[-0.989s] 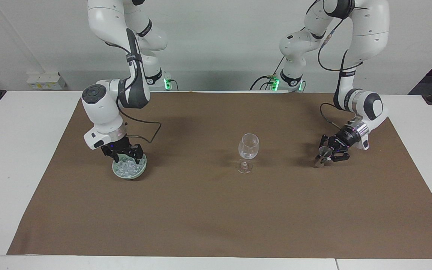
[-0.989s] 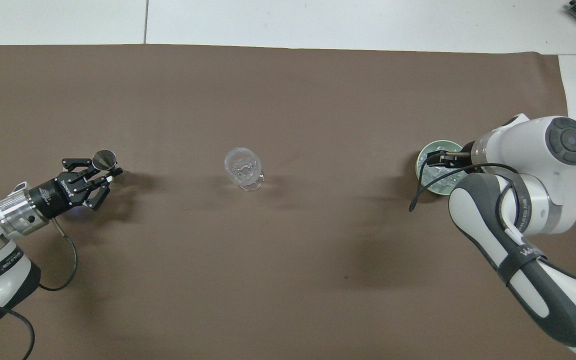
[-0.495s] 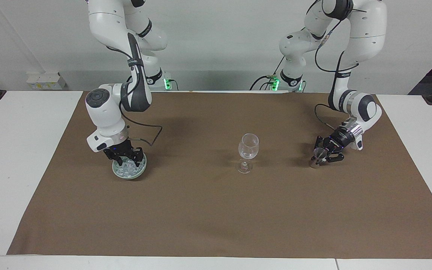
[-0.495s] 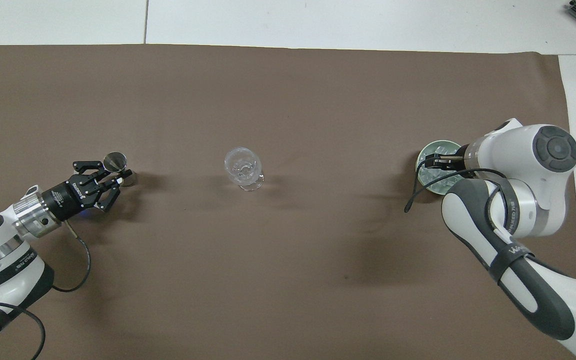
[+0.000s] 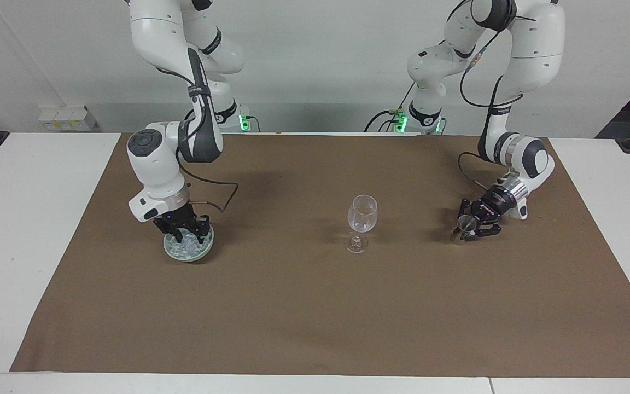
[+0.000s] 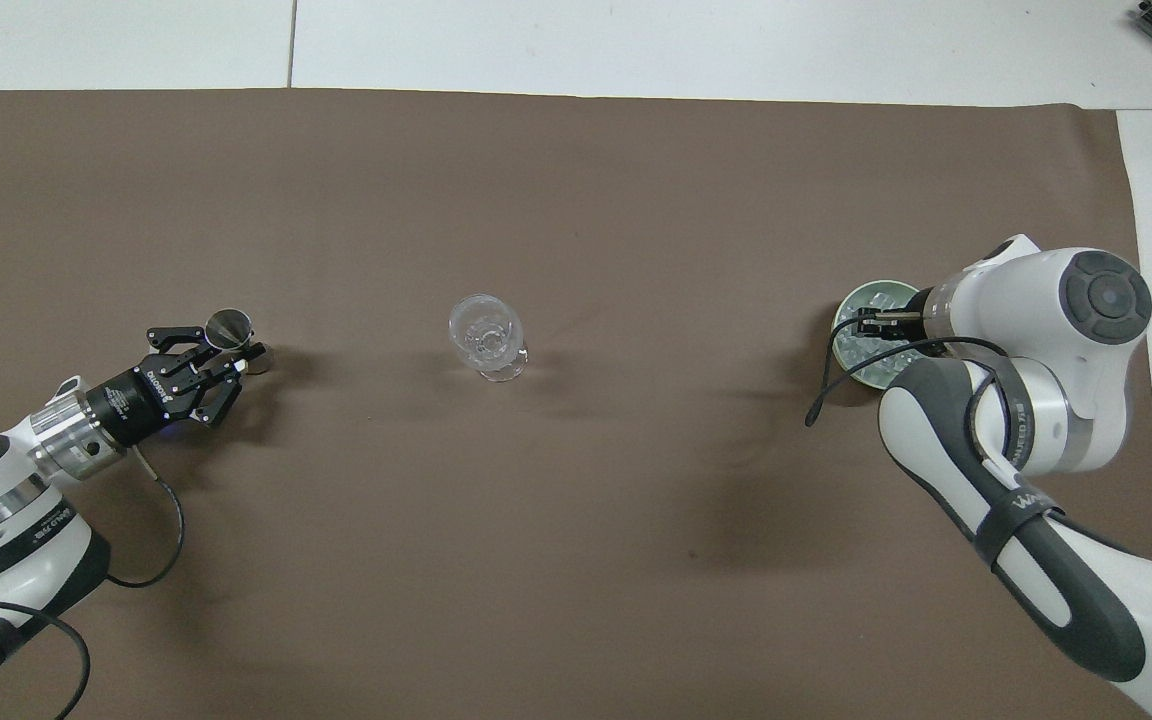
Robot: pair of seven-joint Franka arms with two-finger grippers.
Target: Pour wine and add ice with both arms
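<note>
A clear stemmed glass (image 5: 362,214) (image 6: 486,330) stands upright mid-mat. A pale green bowl (image 5: 170,253) (image 6: 884,291) of ice cubes (image 5: 190,249) (image 6: 862,350) sits toward the right arm's end. My right gripper (image 5: 185,236) (image 6: 866,325) points down into the bowl, its tips among the ice. Toward the left arm's end, my left gripper (image 5: 467,229) (image 6: 226,350) is low over the mat and shut on a small metal jigger (image 5: 464,223) (image 6: 230,324). The jigger's foot rests at the mat.
A brown mat (image 5: 315,306) covers most of the white table (image 5: 19,219). A black cable (image 5: 222,200) loops from the right wrist beside the bowl. No bottle shows.
My left gripper brought the jigger down to the mat and shifted slightly toward the glass. My right gripper sank deeper into the bowl, its wrist moving a little.
</note>
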